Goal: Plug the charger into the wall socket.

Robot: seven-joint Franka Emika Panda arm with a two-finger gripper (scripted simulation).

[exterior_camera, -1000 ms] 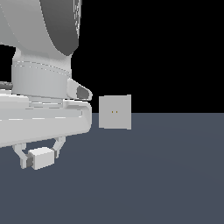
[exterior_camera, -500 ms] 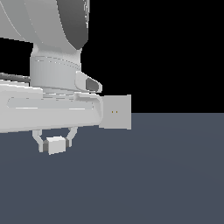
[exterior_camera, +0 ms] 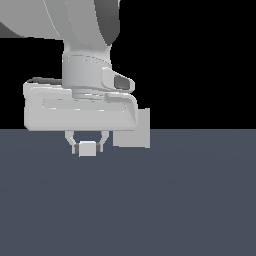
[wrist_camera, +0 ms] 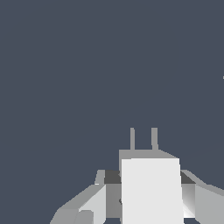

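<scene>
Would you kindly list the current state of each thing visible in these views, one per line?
charger: held off the floor between the fingers, its two prongs showing in the wrist view, not plugged in.
gripper: shut on the charger.
wall socket: upright, partly hidden behind the robot's hand in the exterior view, nothing plugged in.

Flat, even simulator light renders sharp, blur-free views, with a black backdrop, no glare and no cast shadows.

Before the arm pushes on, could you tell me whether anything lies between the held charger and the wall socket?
In the exterior view, only bare dark floor shows between the charger, clamped in the gripper, and the wall socket, partly hidden behind the robot's hand. The wrist view shows no socket.
</scene>
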